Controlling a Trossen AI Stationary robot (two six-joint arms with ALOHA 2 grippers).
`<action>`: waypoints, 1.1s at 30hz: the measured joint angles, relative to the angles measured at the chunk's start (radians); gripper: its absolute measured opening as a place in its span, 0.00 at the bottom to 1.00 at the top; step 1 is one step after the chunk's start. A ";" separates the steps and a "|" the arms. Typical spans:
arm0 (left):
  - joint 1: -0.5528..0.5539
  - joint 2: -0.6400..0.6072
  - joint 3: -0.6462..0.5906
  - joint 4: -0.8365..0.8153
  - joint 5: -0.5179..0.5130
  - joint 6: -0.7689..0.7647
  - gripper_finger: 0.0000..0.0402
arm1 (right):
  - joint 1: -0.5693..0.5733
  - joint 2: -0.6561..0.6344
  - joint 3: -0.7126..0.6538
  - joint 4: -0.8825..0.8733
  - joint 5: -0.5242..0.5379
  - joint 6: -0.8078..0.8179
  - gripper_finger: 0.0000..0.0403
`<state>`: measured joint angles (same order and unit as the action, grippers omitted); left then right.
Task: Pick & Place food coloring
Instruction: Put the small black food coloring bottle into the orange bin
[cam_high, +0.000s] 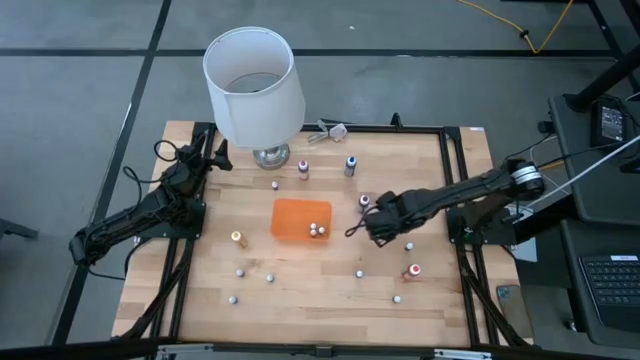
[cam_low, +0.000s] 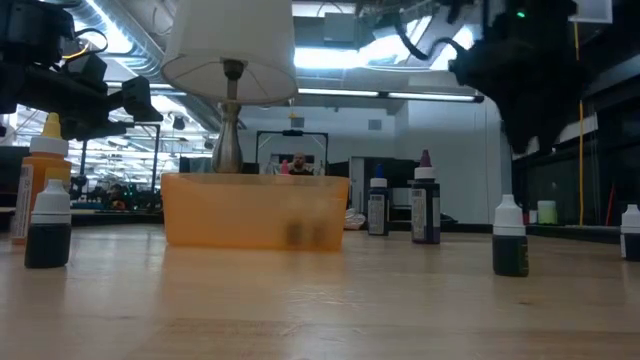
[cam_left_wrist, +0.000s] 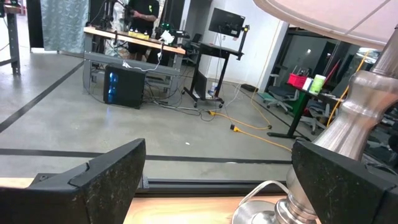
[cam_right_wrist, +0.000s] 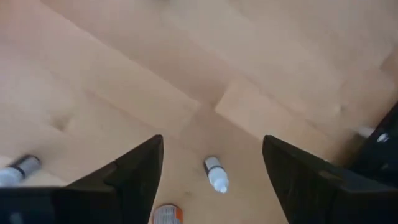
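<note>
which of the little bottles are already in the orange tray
The three white-capped bottles close together in the orange tray, at its corner nearest the right gripper. All other bottles stand on the bare table.

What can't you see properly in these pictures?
- High view: the tiny bottles in the orange tray are too small to tell colours.
- Low view: the tray's cloudy wall blurs them.
- Right wrist view: an orange bottle is cut off by the edge.
- High view: the lamp shade hides the table behind it.

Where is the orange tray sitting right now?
In the high view the orange tray lies near the table's middle, in front of the lamp, with the right end effector just off its right side and small bottles in its near-right corner.
</note>
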<state>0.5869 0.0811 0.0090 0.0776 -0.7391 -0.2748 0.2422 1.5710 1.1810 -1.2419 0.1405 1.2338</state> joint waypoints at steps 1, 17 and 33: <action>0.000 0.000 0.000 0.000 0.000 0.000 0.97 | 0.006 -0.012 -0.027 0.017 -0.009 0.014 0.68; 0.000 0.000 0.000 0.000 0.000 0.000 0.97 | 0.119 -0.067 -0.312 0.253 -0.124 0.180 0.67; 0.000 0.000 0.000 0.000 0.000 0.000 0.97 | 0.142 -0.067 -0.361 0.335 -0.148 0.202 0.65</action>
<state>0.5869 0.0811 0.0090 0.0776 -0.7391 -0.2745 0.3840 1.5036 0.8196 -0.9069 -0.0074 1.4361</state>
